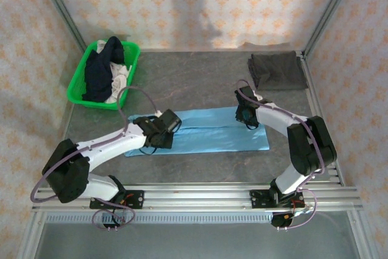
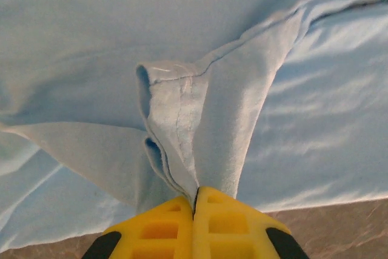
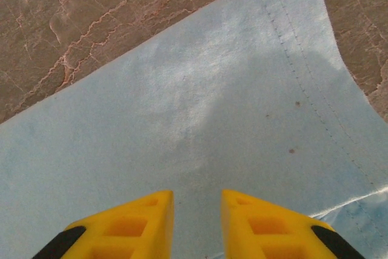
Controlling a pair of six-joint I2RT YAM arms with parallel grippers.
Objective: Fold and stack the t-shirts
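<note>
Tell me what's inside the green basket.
The green basket holds a dark navy shirt heaped over a white garment. Anything beneath them, and the basket's floor, is covered.

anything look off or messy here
Two small things. The light blue t-shirt has a few dark specks near its stitched hem, by the right pincer. In the green basket, a navy shirt sticks up past the far rim instead of lying inside.

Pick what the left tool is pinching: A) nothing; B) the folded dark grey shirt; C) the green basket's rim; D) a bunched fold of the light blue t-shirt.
D: the left tool is shut on a gathered fold of the light blue t-shirt, as its wrist view shows.
</note>
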